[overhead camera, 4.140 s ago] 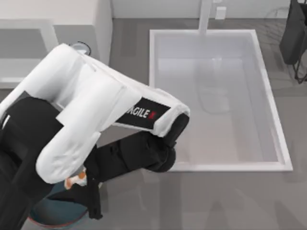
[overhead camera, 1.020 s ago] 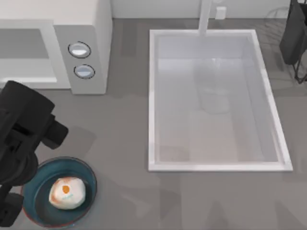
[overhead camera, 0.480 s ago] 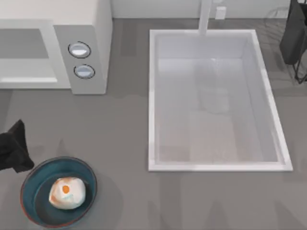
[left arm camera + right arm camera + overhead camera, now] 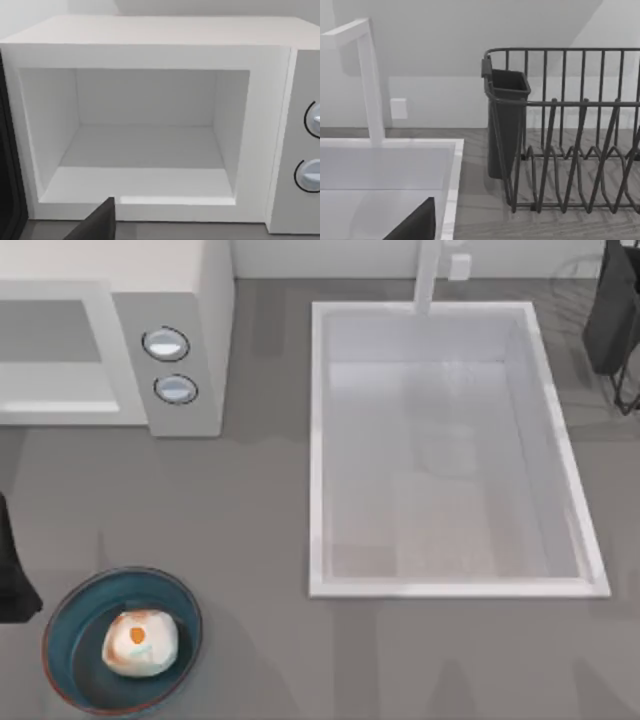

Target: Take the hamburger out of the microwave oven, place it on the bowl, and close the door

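Note:
The hamburger (image 4: 140,643), a pale bun with orange patches, lies in the teal bowl (image 4: 70,665) at the table's front left. The white microwave oven (image 4: 185,300) stands at the back left, its two knobs (image 4: 166,343) facing forward. Seen from the left wrist, its pale cavity (image 4: 145,150) is exposed and empty, and a dark strip that looks like the open door (image 4: 7,170) runs along one side. A black part of my left arm (image 4: 10,575) sits at the left edge, just left of the bowl. One dark finger (image 4: 97,226) of the left gripper shows before the cavity.
A large white sink (image 4: 320,450) with a tap (image 4: 428,275) fills the middle and right of the table. My right arm (image 4: 610,310) is out of the top view; its wrist camera looks toward the back right, at a dark wire dish rack (image 4: 570,150) with a cutlery cup (image 4: 507,120).
My left arm, earlier over the bowl with the hamburger, has drawn back to the left until almost out of the top view. The hamburger stays in the bowl.

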Available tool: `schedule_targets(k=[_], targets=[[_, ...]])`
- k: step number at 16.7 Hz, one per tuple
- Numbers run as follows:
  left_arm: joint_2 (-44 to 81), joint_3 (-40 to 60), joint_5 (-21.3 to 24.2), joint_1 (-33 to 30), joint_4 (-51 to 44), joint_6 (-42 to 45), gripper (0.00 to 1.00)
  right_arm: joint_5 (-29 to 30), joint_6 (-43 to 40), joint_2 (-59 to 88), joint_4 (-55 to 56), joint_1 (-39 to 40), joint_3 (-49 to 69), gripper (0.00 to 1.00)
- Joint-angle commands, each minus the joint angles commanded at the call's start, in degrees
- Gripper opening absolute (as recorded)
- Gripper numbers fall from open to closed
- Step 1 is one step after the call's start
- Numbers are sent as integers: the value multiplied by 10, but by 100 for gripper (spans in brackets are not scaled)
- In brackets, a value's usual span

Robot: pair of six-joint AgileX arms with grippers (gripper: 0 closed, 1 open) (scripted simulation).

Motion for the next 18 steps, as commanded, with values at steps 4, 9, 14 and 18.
schedule_targets(k=[4, 9, 14, 18], targets=[[0, -1, 0, 1, 1, 1, 100, 0, 0, 0, 0, 0, 0, 100], [0, -1, 0, 1, 1, 1, 70, 0, 0, 0, 0, 0, 0, 100], [0, -1, 0, 1, 1, 1, 32, 0, 0, 0, 0, 0, 0, 100], [0, -1, 0, 1, 1, 1, 2, 0, 0, 0, 0, 0, 0, 100]])
